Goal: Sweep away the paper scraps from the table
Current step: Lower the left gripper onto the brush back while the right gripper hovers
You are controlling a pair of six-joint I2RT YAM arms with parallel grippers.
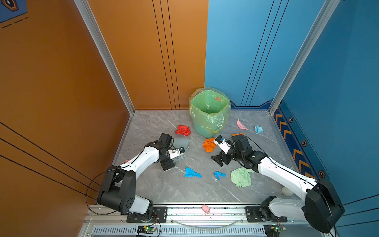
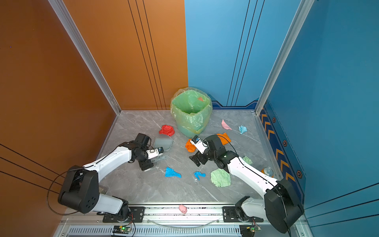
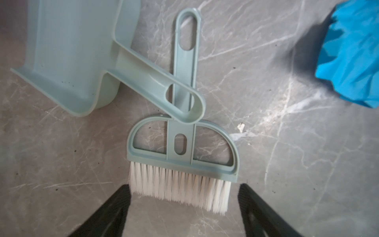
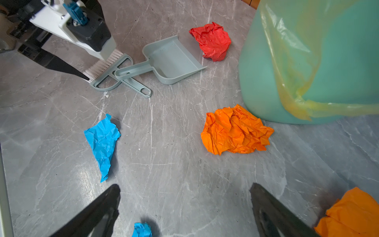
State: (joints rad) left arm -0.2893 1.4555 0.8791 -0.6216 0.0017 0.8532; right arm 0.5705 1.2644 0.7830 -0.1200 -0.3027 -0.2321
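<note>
My left gripper stood wide astride the bristles of the brush. I judged it should grip the brush's frame, avoiding the dustpan handle over it. My right gripper was wide, empty.

- The bin stands at the back middle of the counter
- The dustpan lies left of the bin and nearer the front, its handle crossing over the handle of the brush, which lies flat on the counter
- The left tool sits at the brush's bristle end, a finger to each side
- One of the paper scraps lies just left of the bin, behind the dustpan
- A scrap lies just before the bin
- Two scraps lie right of the bin
- Three scraps lie in a row nearer the front
- The right tool hangs between that row and the scrap before the bin
- The pig figurine sits on the front rail
</note>
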